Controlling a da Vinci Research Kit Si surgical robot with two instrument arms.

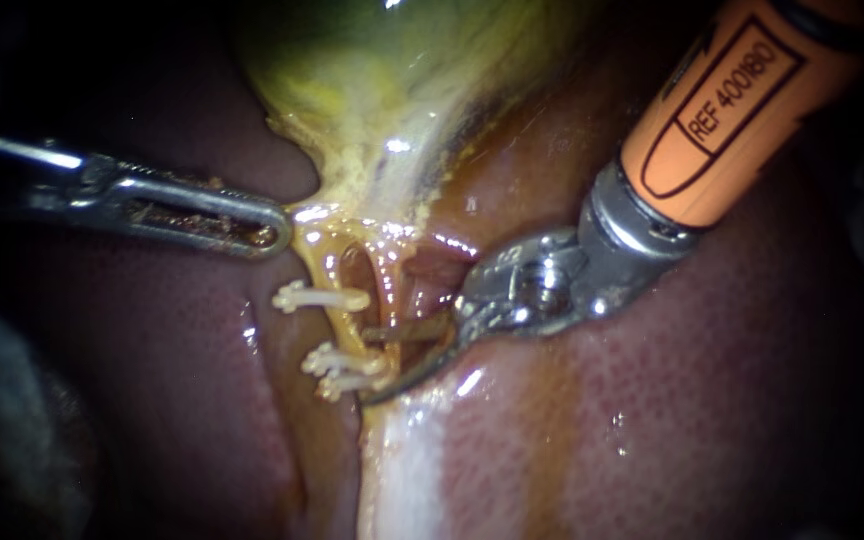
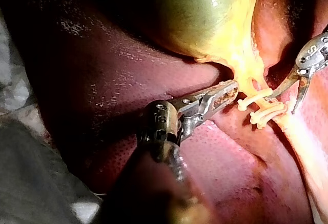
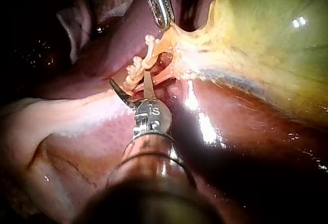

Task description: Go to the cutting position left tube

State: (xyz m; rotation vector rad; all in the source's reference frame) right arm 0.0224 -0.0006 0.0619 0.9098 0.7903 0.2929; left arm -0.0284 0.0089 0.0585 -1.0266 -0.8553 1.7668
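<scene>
Orange-shafted right instrument (image 1: 377,365): blades apart, tips pointing left at the yellow left tube (image 1: 350,325) at frame centre. The tube runs top to bottom; the upper blade meets it between the white clips (image 1: 317,297). Silver left instrument (image 1: 272,232): jaws clamped on the yellow gallbladder neck tissue (image 1: 352,200).

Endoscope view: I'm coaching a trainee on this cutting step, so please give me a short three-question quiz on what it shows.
1. True or false: the right instrument has its blades shut.
2. How many white clips sit on the left tube? A one, B three, C five.
3. Fill in: the left instrument has its jaws shut on yellow tissue at the neck of the ____.

Key
1. False: a gap shows between the blades, which reach toward the clipped tube.
2. B: one clip higher up, and two close together lower down.
3. gallbladder
</scene>
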